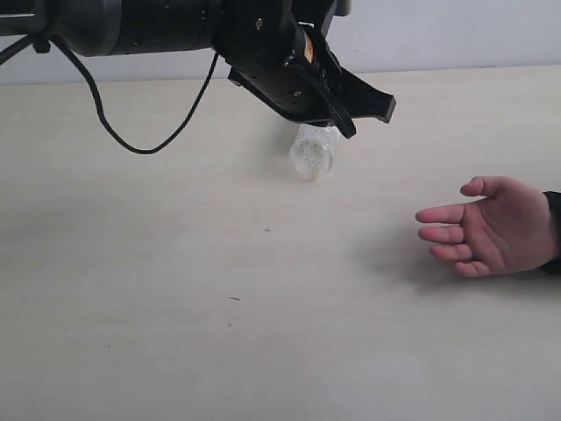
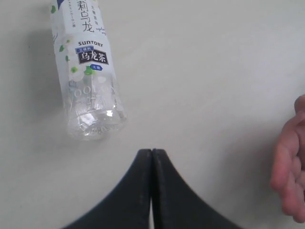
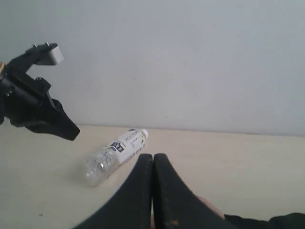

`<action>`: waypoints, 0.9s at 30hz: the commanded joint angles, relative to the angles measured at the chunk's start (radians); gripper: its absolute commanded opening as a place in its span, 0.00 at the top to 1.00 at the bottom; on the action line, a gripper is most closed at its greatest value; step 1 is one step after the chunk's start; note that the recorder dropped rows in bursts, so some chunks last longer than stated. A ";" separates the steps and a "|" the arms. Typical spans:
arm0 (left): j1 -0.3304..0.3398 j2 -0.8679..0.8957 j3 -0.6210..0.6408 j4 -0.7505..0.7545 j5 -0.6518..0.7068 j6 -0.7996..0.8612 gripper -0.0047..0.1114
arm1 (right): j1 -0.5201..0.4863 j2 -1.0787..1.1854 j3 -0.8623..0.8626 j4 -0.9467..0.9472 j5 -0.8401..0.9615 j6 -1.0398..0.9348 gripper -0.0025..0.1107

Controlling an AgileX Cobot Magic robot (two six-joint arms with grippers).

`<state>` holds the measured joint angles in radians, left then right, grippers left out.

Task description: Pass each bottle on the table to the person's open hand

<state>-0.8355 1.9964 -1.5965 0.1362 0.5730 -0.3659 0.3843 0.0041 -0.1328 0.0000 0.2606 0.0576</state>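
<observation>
My left gripper point(image 2: 151, 153) hangs above the table point(image 1: 175, 316), and its two black fingers are pressed flat together with nothing between them. Just beyond the tips lies the bottle point(image 2: 88, 83), a clear one with a white label and a dark blue panel. It's on its side on the tabletop, apart from my fingers, with nothing touching it. Off to the side waits the person's open hand point(image 1: 495, 226), palm up with the fingers stretched toward the bottle, and bare table lies between the two. My right gripper point(image 3: 153, 164) is closed too, pad against pad and empty. From its wrist camera I see the same bottle lying in front of the wall, cap end pointing toward the wall, and my left arm hovering beside it.
</observation>
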 commanded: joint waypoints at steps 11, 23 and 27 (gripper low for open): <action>-0.001 0.000 0.003 -0.012 -0.016 -0.005 0.96 | 0.001 -0.004 0.114 0.000 -0.017 -0.004 0.98; 0.010 0.052 -0.001 0.014 -0.064 0.026 0.96 | 0.001 -0.004 0.133 0.000 -0.017 -0.004 0.98; 0.033 0.063 -0.050 0.014 -0.041 0.024 0.96 | 0.001 -0.004 0.133 0.000 -0.017 -0.004 0.98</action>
<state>-0.8211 2.0551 -1.6103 0.1388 0.5355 -0.3474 0.3843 0.0041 -0.0046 0.0000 0.2563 0.0576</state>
